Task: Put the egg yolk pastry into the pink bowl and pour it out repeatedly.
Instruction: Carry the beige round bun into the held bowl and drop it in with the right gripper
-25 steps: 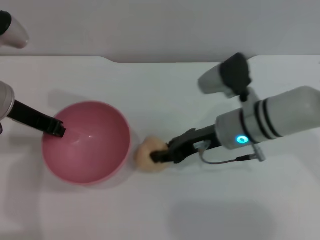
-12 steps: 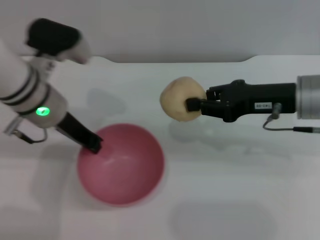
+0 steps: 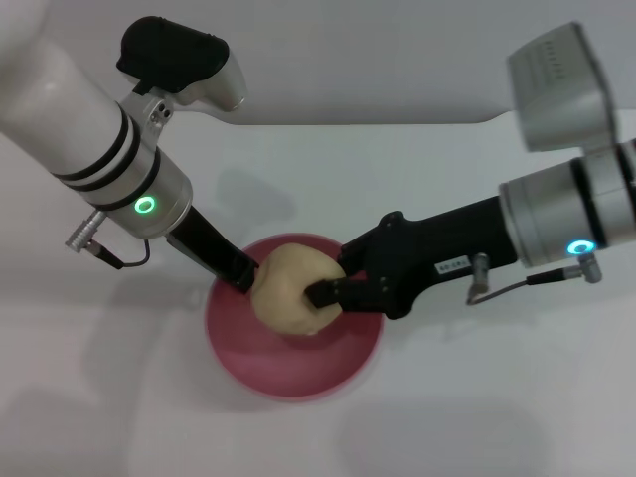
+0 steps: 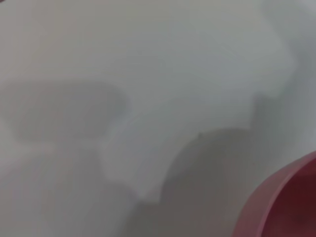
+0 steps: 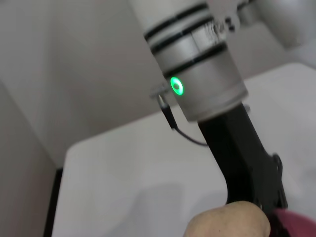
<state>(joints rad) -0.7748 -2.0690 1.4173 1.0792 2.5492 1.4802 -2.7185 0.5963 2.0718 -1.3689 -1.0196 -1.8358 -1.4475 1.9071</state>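
Observation:
The pink bowl (image 3: 298,363) is held above the white table in the head view. My left gripper (image 3: 241,275) is shut on the bowl's far left rim. My right gripper (image 3: 326,290) is shut on the egg yolk pastry (image 3: 288,289), a pale tan lumpy ball, and holds it over the bowl's far side, close to the left gripper. The left wrist view shows only a piece of the bowl's rim (image 4: 281,202). The right wrist view shows the pastry's top (image 5: 227,220), the bowl's edge (image 5: 296,224) and the left arm (image 5: 207,84) beyond it.
The white table (image 3: 477,397) spreads around the bowl, with its far edge against a grey wall (image 3: 378,60). The right arm's forearm (image 3: 556,214) reaches in from the right, with a cable (image 3: 517,283) hanging under it.
The bowl has moved right with my left gripper. My right gripper has carried the pastry left, from above the table to over the bowl.

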